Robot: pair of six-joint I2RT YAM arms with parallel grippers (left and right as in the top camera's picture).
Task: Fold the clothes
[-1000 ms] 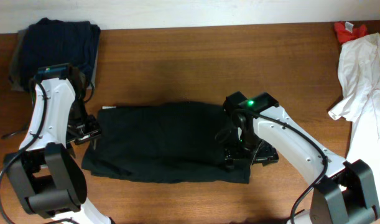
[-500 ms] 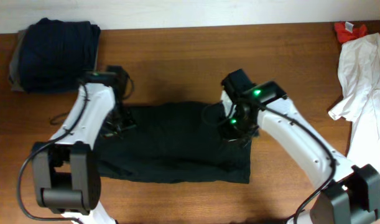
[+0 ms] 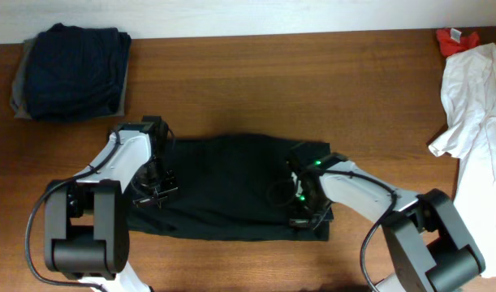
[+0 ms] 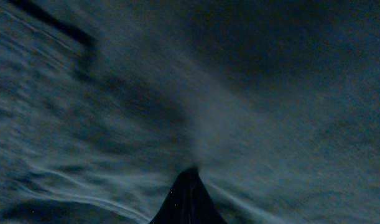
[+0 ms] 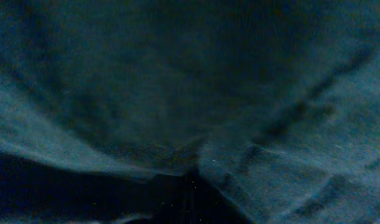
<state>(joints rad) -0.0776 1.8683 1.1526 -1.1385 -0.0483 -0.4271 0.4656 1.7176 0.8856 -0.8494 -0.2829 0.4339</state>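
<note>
Wooden table (image 3: pixel 231 81). Black garment (image 3: pixel 223 182) flat at centre-front, wrinkled, roughly rectangular. White garment (image 3: pixel 475 105) heaped at right edge. Navy piece (image 3: pixel 73 61) folded on grey one (image 3: pixel 19 89), far-left corner. Left gripper (image 3: pixel 154 193) down on black cloth's left edge, right gripper (image 3: pixel 300 215) on its right end. Wrist views all dark fabric, jaws of both shut. Small red piece (image 3: pixel 455 39) in far-right corner.
</note>
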